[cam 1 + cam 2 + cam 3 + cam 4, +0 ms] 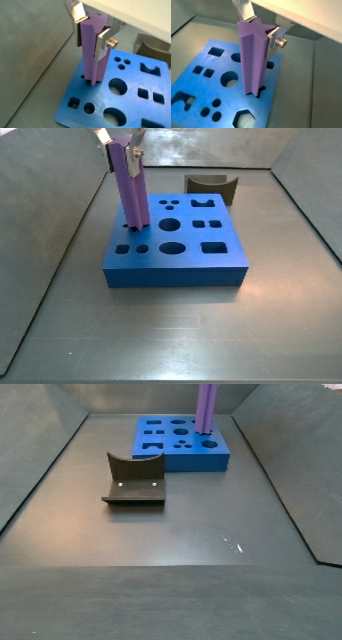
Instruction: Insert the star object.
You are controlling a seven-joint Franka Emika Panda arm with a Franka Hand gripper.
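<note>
Tool (92, 30) clamped on upright star object (93, 52), tip at blue block (137, 107) hole.

The star object's (209, 406) top and the end effector (91, 27) holding it are cut off above the blue block (181, 444) in a side view.

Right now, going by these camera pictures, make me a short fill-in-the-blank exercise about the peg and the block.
1. The tool grips the purple star peg near its ____ end.
2. The peg stands ____ with its lower tip at a hole in the blue block.
3. The dark brown curved piece lies ____ the block.

Missing words: top; upright; off
</note>
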